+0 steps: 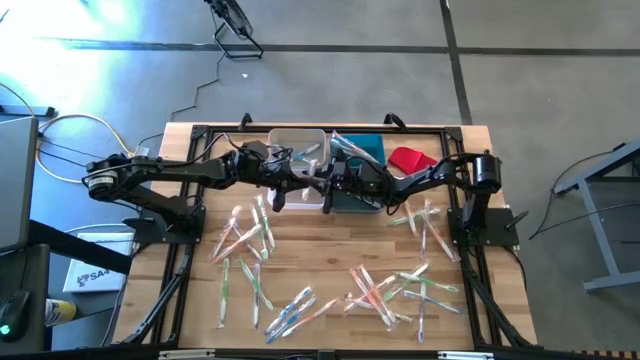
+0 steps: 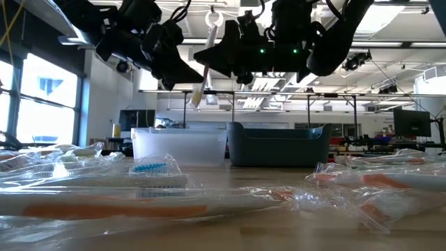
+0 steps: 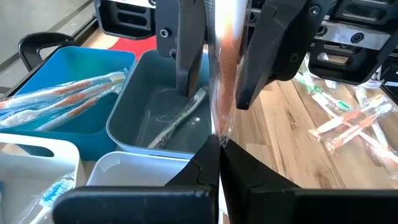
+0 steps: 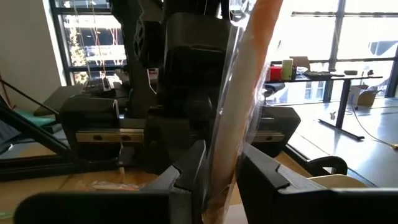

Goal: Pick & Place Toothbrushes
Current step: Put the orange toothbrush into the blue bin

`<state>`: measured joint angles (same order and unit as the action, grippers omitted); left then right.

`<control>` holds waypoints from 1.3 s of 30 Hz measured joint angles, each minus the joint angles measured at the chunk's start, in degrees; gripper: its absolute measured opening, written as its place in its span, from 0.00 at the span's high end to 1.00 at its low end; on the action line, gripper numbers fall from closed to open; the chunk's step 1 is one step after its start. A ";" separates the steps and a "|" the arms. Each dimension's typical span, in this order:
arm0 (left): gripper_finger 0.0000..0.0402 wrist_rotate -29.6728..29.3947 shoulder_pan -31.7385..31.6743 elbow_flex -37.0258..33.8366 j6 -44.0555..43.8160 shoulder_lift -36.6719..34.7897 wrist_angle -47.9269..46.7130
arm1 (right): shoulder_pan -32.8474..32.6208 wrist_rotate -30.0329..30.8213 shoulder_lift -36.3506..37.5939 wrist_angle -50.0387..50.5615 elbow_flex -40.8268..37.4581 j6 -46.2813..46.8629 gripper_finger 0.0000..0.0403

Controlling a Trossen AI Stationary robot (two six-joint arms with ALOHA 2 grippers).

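Toothbrush [image 3: 222,74] between both grippers' fingers.

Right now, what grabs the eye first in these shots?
Both grippers meet above the bins, the left gripper closed and the right gripper closing on one wrapped toothbrush held upright between them. Below sit the grey bin and blue bin, with loose toothbrushes scattered over the table.

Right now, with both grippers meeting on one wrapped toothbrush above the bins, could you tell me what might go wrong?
1. The left gripper pinches and the right gripper is closing on the same wrapped toothbrush; pulling apart could tear the wrapper or bend it.
2. If the left gripper releases early, it may drop outside the grey bin.
3. The arms sit very close above the white bin, so they could collide.
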<state>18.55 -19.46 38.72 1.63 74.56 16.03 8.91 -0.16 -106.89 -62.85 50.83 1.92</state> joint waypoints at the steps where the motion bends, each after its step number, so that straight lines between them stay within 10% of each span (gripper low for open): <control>1: 1.00 0.00 0.00 0.00 0.00 0.00 -0.01 | 0.00 0.00 0.00 0.00 0.00 0.01 0.84; 27: 0.99 -0.09 -0.02 0.02 -0.01 -0.02 -0.40 | -0.02 0.10 0.00 0.04 0.02 1.53 0.97; 39: 0.67 -0.07 0.07 0.02 0.00 -0.02 0.49 | -0.02 0.07 0.00 0.02 0.02 1.53 0.97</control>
<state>18.48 -19.40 38.74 1.63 74.54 16.52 8.88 -0.10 -106.89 -62.83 50.85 3.44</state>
